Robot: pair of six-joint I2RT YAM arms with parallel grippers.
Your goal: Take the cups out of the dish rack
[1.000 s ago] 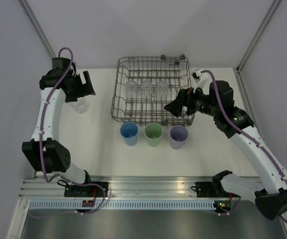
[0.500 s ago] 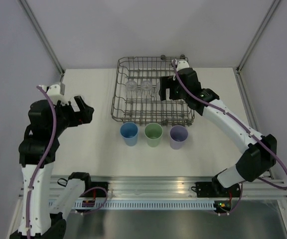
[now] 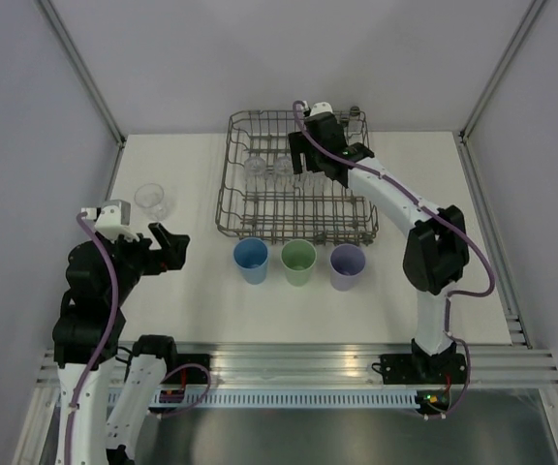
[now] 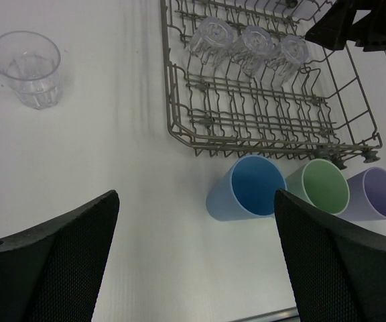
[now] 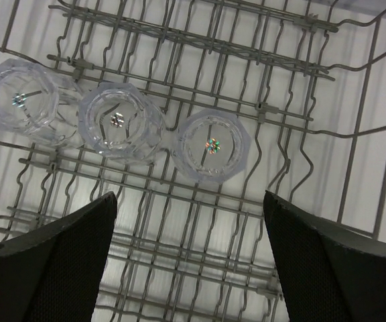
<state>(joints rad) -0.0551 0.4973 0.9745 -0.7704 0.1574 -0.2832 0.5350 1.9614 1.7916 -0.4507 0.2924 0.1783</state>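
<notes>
1. My right arm reaches far over the wire dish rack (image 3: 229, 184); the right gripper (image 5: 187, 258) points at a slant, jaws wide apart, empty.
2. Three clear faceted glasses (image 5: 119, 122) sit in the rack, just beyond its fingers (image 5: 45, 268).
3. Left gripper (image 4: 196, 261), near left, is spread and empty; a fourth glass (image 3: 151, 201) and blue, green and lilac tumblers (image 3: 298, 262) stand on the table (image 3: 399, 300).

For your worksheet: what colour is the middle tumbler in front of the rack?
Green: the middle tumbler shows best from the left wrist.
</notes>
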